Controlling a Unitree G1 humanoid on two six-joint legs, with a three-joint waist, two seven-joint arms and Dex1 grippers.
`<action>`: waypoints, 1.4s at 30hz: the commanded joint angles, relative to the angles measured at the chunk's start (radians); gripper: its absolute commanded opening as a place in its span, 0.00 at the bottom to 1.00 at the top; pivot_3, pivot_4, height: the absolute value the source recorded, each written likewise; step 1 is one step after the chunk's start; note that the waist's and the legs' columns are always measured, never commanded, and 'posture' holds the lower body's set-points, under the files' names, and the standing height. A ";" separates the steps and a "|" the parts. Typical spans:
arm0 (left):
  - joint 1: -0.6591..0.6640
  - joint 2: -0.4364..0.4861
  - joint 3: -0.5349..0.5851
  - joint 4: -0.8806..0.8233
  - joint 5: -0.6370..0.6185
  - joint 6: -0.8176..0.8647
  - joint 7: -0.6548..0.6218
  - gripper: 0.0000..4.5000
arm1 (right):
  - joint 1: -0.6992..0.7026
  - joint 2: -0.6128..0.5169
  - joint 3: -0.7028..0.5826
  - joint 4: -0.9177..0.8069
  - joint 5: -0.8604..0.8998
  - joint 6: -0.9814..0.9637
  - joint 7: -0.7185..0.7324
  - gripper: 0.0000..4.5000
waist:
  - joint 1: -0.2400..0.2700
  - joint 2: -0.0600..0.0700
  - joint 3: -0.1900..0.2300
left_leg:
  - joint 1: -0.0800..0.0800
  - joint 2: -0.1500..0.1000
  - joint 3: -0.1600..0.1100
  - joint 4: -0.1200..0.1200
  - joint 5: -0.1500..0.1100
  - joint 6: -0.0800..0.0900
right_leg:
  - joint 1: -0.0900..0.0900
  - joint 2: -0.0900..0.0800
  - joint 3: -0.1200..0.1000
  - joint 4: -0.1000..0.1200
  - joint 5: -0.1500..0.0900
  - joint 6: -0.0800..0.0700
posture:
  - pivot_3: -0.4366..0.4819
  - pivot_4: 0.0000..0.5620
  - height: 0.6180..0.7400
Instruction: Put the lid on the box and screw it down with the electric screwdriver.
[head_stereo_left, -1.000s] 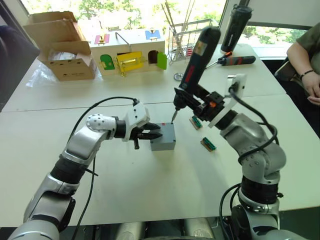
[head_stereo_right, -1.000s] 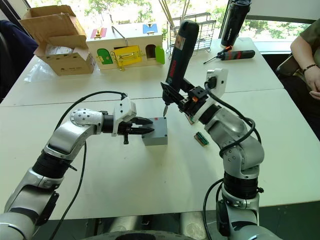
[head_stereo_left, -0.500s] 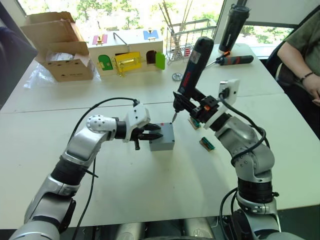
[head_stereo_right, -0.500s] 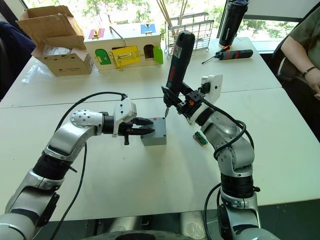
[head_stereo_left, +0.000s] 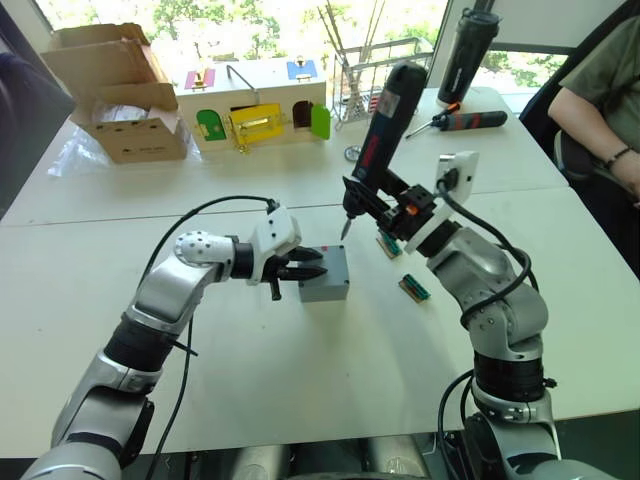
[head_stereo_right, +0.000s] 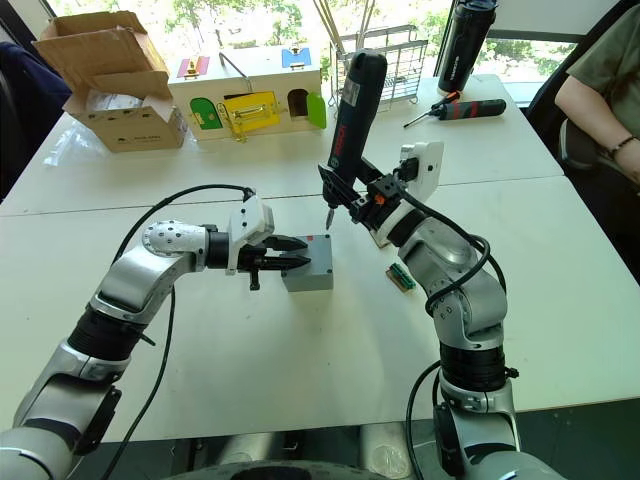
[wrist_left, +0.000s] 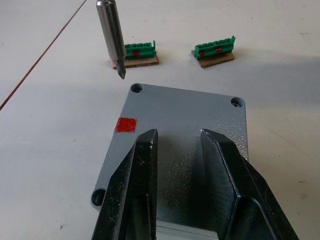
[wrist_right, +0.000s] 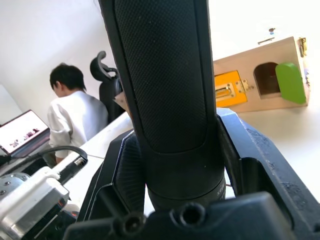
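a white tabletop seen from above, with two robot arms reaching in. near the middle sits a small grey box with its grey lid already lying flat on top; a small red mark shows on the lid's upper face, and screw holes sit at its corners. the left tool reaches in from the left, its two black fingers a little apart and lying over the lid's near part; whether they press on it cannot be told.

the right tool is clamped around the lower body of the electric screwdriver, a long black cylinder held tilted, top leaning far and right. its thin metal bit points down and hangs at about the lid's height, close beside the lid's far left corner hole, not touching it.

two small green connector blocks lie on the tabletop right of the box, near the right arm.

farther back, on the far side of the tabletop, stand an open cardboard box at the left, a colourful wooden latch box in the middle, a wire rack, a tall black bottle and a red-and-black hand screwdriver. a seated person's arm shows at the far right edge.
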 joint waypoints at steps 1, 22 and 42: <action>0.006 -0.001 -0.012 0.001 0.011 0.009 0.003 0.30 | -0.010 -0.006 0.001 -0.067 0.023 -0.016 0.000 0.39 | 0.000 0.000 0.000 | 0.000 0.000 0.000 0.000 0.000 0.000 | 0.000 0.000 0.000 0.000 0.000 0.000 | 0.48 0.27 1.00; 0.003 -0.004 -0.012 -0.002 0.012 0.012 0.009 0.30 | 0.038 -0.055 0.083 -0.012 -0.056 -0.088 0.036 0.39 | -0.001 0.000 0.000 | 0.000 0.000 0.000 0.000 0.000 0.000 | 0.000 0.000 0.000 0.000 0.000 0.000 | 0.48 0.27 1.00; 0.036 -0.016 -0.049 0.002 0.045 -0.005 0.019 0.30 | 0.118 -0.046 0.215 0.109 -0.148 -0.088 0.067 0.39 | 0.000 -0.010 -0.020 | 0.028 0.001 0.000 -0.015 0.000 0.000 | 0.024 0.000 0.001 -0.010 0.000 0.000 | 0.48 0.27 1.00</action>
